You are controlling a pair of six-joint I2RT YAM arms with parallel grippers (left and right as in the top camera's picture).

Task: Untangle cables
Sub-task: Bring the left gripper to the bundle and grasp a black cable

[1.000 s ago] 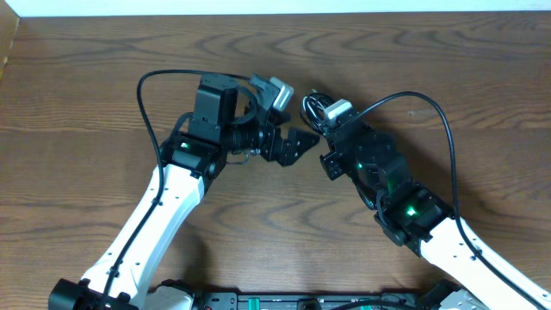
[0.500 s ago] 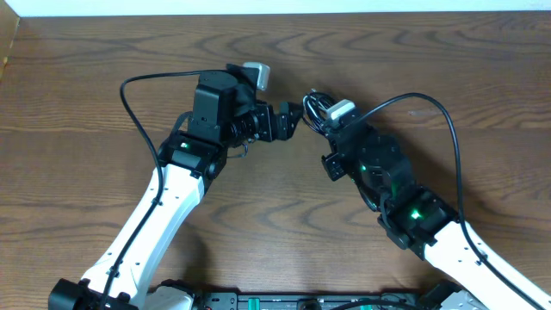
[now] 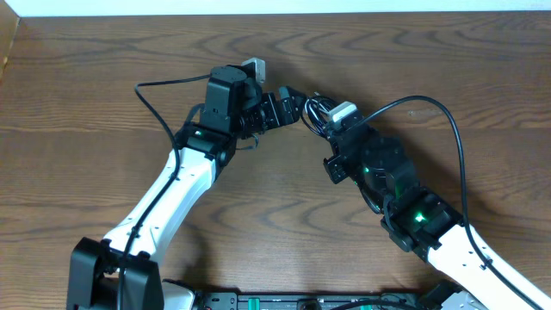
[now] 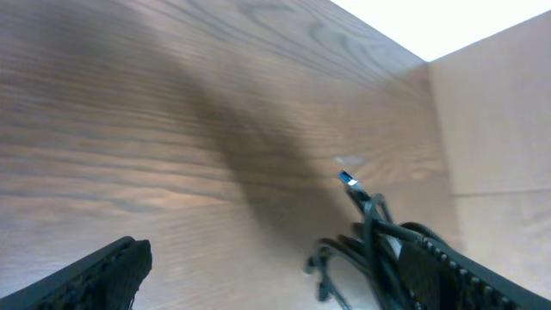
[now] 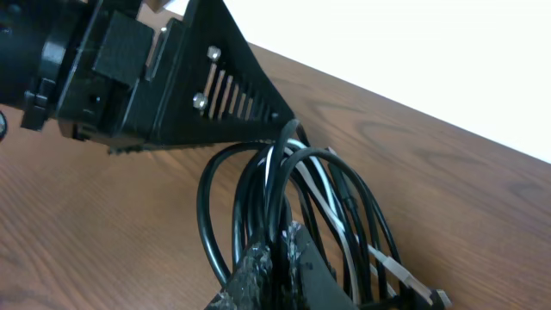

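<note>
Condition of work: the cables (image 3: 312,105) are gathered in one bunch of overlapping black loops near the middle of the wooden surface (image 3: 103,69), toward its far edge. No cord is seen lying apart from the others.

Right hand (image 3: 325,123): closed fully, clamped on the bunch. Its wrist view shows several loops rising from between the fingers, with at least one paler strand among the black ones.

Left hand (image 3: 287,101): spread wide and holding nothing. It is stationed just beside the bunch on the side away from the right hand. In the right wrist view its nearer finger meets the top of the loops (touching or merely beside, which cannot be told). In its own wrist view the bunch sits low and to the right, close against the right-hand finger, not centred between the two.

One plug end (image 4: 347,179), blue-tipped, projects from the bunch over bare wood.

Assessment of progress: early. The bunch is secured on one side, and that is all that can be credited. Nothing is separated yet.

Outstanding, by judgement: the free hand has to take a single loop or the exposed plug end, draw it clear while the other anchors the rest, lay it out, and repeat for each cord.
</note>
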